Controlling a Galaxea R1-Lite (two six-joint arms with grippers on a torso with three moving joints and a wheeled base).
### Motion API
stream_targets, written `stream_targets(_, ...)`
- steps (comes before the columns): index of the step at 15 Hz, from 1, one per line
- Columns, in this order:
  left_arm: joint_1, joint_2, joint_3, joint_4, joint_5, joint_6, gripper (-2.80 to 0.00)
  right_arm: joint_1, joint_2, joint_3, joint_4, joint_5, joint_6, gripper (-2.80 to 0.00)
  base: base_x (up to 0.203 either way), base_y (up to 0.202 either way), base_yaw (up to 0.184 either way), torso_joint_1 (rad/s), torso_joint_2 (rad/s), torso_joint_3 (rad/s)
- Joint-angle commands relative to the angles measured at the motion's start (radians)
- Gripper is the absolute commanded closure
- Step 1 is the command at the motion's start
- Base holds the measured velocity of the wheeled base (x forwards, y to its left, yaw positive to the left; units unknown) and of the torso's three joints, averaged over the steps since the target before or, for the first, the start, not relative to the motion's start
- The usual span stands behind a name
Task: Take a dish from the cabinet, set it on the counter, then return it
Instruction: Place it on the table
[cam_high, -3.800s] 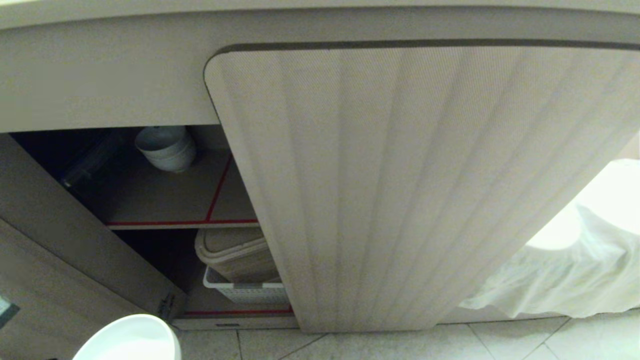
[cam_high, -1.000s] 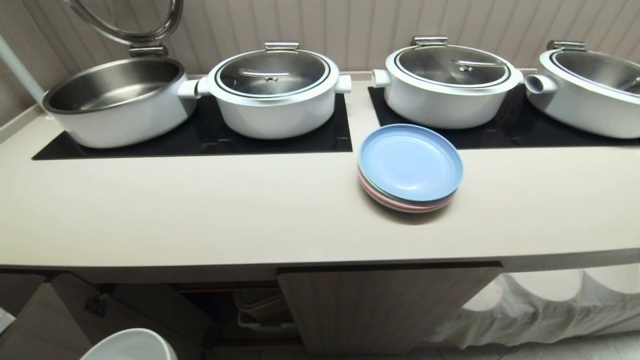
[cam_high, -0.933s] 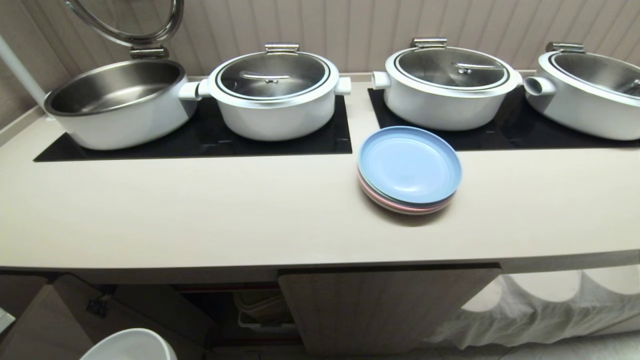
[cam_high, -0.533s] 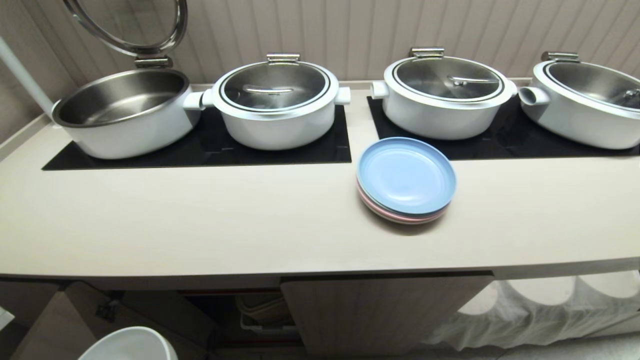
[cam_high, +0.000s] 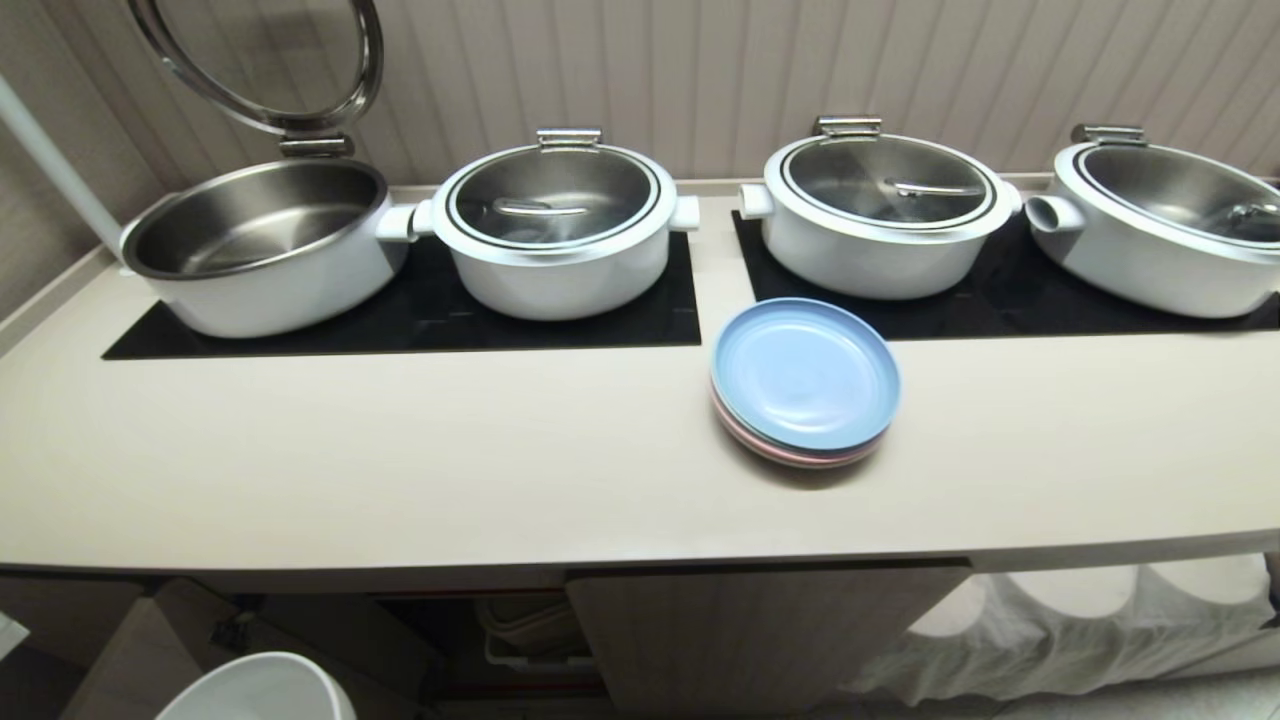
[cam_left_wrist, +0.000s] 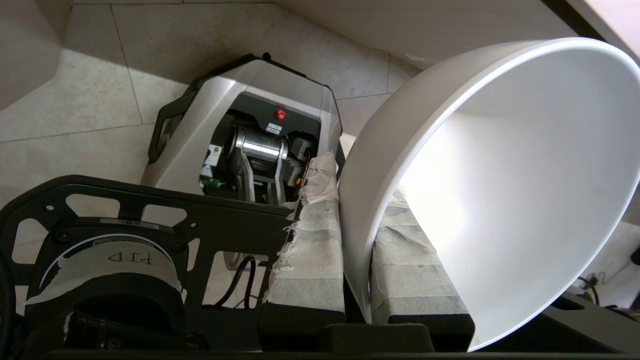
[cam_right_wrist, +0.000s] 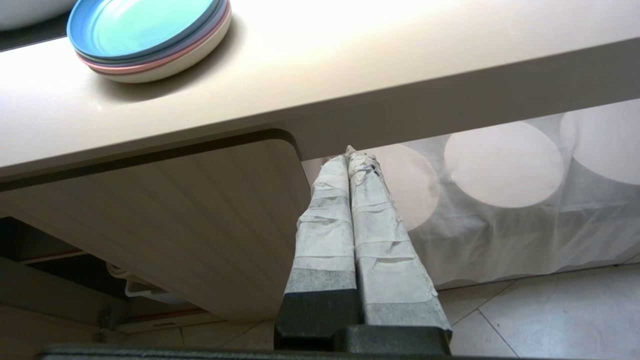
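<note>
- My left gripper (cam_left_wrist: 356, 260) was clamped on the dish (cam_left_wrist: 500, 190) — one taped finger (cam_left_wrist: 312, 240) outside the wall, the other inside, the rim pinched between them.
- The white bowl sat tilted in that grip, its open mouth turned sideways; beyond the gripper I saw the robot's base (cam_left_wrist: 250, 130) on the tiled floor.
- From the head I caught only the bowl's rim (cam_high: 260, 690) at the lower left, below the counter (cam_high: 400, 470) edge and in front of the open cabinet (cam_high: 420, 640).
- My right gripper (cam_right_wrist: 350, 165) was pressed shut on nothing, held in front of the counter with its tips pointing forward and slightly down, beside the fluted door (cam_right_wrist: 190, 215).
- Up past it, a stack of plates (cam_right_wrist: 150, 35) rested on the counter — blue on top.
</note>
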Motion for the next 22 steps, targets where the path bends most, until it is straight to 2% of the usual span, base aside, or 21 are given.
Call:
stream_targets(1,0.0,0.004,0.0,0.003,0.0,-0.004,0.0,0.0,0.001,0.0,-0.001,0.0,0.001,0.0,0.0,0.0,0.0,0.146,-0.31,-0.154)
stream_targets(8,-0.001,0.004,-0.001,0.004,0.0,-0.004,0.0,0.0,0.001,0.0,-0.001,0.0,0.001,0.0,0.0,0.0,0.0,0.101,-0.21,-0.104)
stream_targets(12,-0.012,0.012,-0.009,0.002,0.001,-0.002,0.0,0.0,0.001,0.0,-0.001,0.0,0.003,0.0,0.0,0.0,0.0,0.0,0.0,0.0)
stream_targets(20,-0.013,0.126,-0.074,-0.008,0.005,0.003,0.0,0.0,0.001,0.0,-0.001,0.0,0.003,0.0,0.0,0.0,0.0,0.0,0.0,0.0)
stream_targets(22,-0.01,0.168,-0.085,-0.009,0.008,0.037,0.0,0.0,0.001,0.0,-0.001,0.0,0.003,0.0,0.0,0.0,0.0,0.0,0.0,0.0)
